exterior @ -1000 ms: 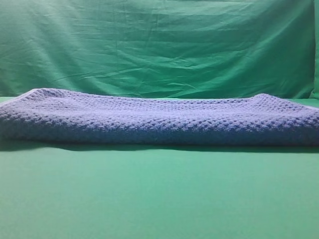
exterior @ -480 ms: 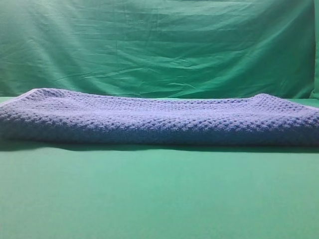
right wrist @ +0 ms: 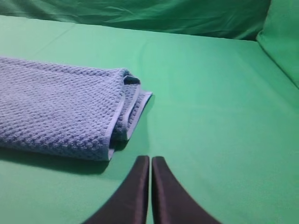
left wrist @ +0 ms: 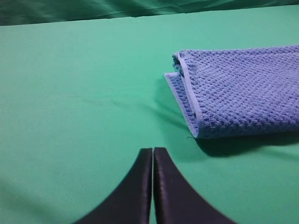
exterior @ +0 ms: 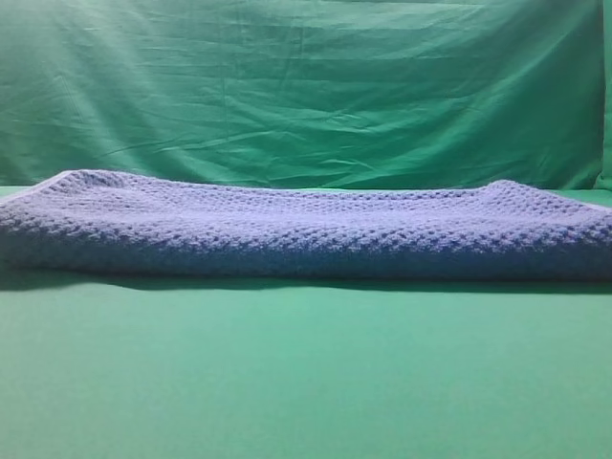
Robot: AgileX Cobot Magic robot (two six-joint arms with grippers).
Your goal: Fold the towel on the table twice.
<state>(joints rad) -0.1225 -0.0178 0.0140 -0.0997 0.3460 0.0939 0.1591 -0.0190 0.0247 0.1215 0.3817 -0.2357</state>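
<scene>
The blue-grey waffle-weave towel [exterior: 306,229] lies folded in layers across the green table [exterior: 306,373], spanning the full width of the exterior view. Its left end [left wrist: 233,91] shows stacked pale hems in the left wrist view, and its right end [right wrist: 60,109] shows the same in the right wrist view. My left gripper [left wrist: 153,151] is shut and empty, hovering over bare table in front of and left of the towel's left end. Near the towel's right end, my right gripper [right wrist: 150,159] is also shut and empty, just off the front corner. Neither gripper appears in the exterior view.
A wrinkled green backdrop cloth [exterior: 306,86] hangs behind the table. Bare green table surface stretches in front of the towel and beyond both its ends. A raised green fabric edge [right wrist: 280,42] stands at the far right.
</scene>
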